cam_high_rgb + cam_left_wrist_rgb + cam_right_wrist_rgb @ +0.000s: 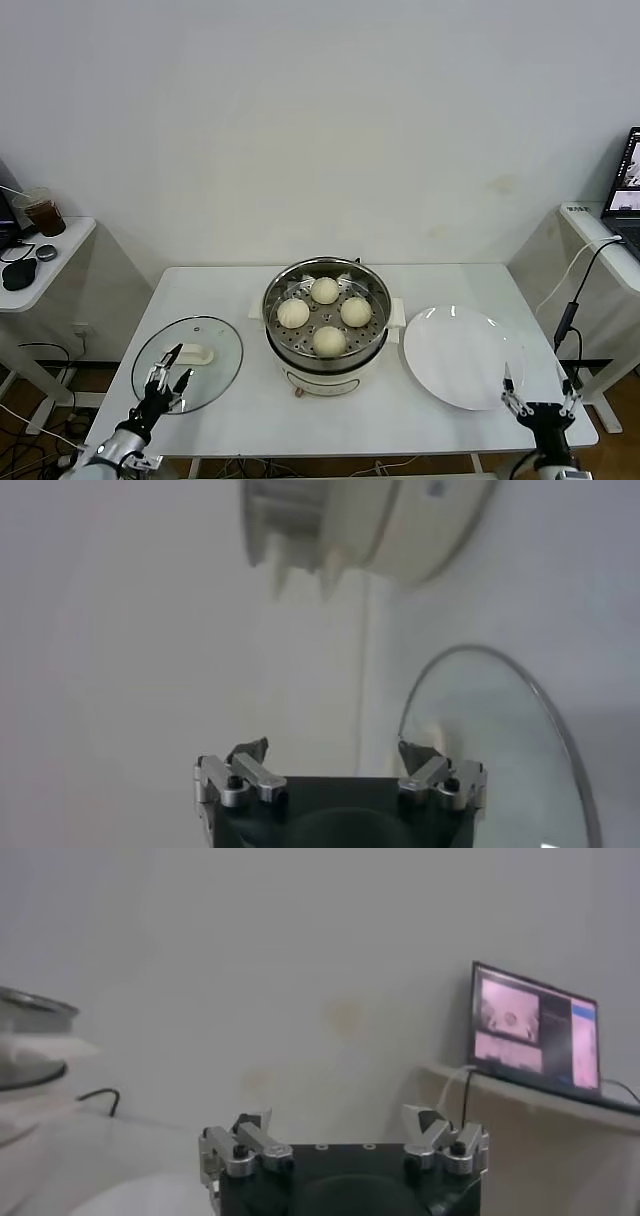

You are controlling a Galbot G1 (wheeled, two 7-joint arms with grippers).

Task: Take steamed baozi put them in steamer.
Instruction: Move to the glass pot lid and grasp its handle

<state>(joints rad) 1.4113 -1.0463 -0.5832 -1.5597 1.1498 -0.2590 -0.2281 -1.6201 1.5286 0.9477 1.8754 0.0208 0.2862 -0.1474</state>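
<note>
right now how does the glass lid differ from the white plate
The glass lid is see-through with a white handle on top; the white plate is opaque and bare. The lid lies to the robot's left of the steamer, the plate to its right. The plate looks wider. Both are round and rest flat on the table.

Black claw (345,1133) bodies; silver screwed finger brackets; dark tips.
</note>
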